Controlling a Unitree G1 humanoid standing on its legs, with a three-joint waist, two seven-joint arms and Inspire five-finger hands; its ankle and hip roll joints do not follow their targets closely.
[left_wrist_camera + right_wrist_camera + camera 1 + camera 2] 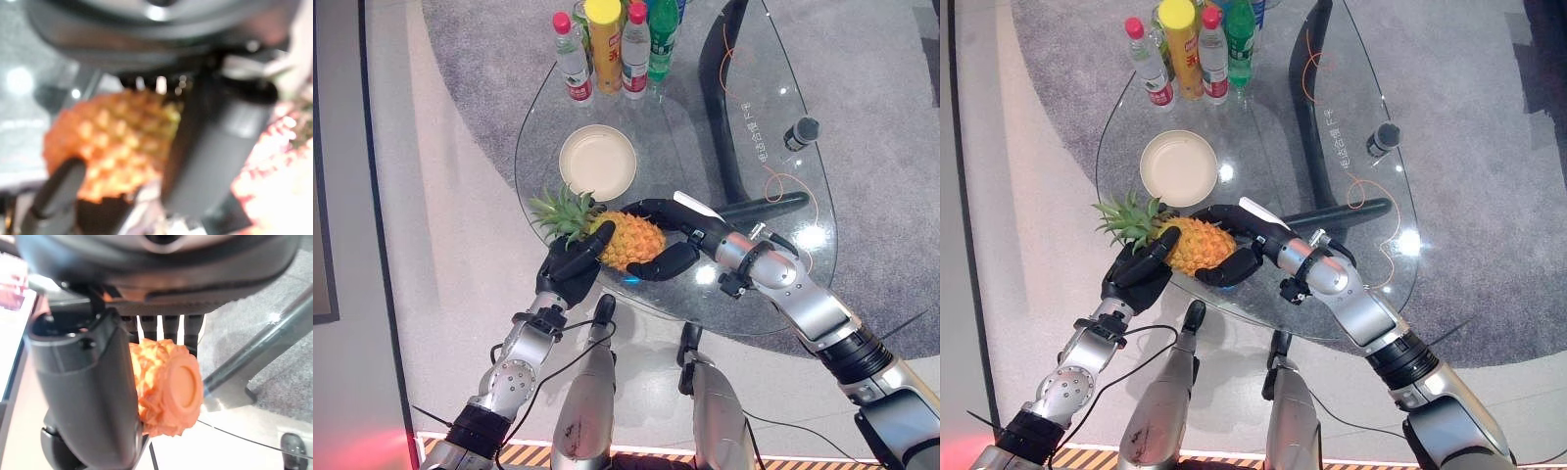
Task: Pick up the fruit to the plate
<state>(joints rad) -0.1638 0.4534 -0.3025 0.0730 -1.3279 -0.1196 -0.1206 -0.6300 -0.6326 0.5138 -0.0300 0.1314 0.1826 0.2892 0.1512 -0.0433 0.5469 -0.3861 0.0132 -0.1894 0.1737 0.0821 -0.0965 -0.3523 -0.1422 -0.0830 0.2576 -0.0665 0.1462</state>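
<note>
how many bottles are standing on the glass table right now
At least 5, clustered at the glass table's far edge beyond the plate: two clear red-capped bottles, a yellow-capped bottle, a green bottle, and a blue one, mostly cut off. More may be hidden behind.

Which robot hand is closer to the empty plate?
The right hand, though not by much. It wraps the pineapple on the side facing the plate; the left hand is still open at the near side, by the leafy crown.

We see a line of white characters printed on the glass table (759, 132), not legible to us; bottle labels (578, 90) carry print, also unreadable; no numbers or signs.
</note>
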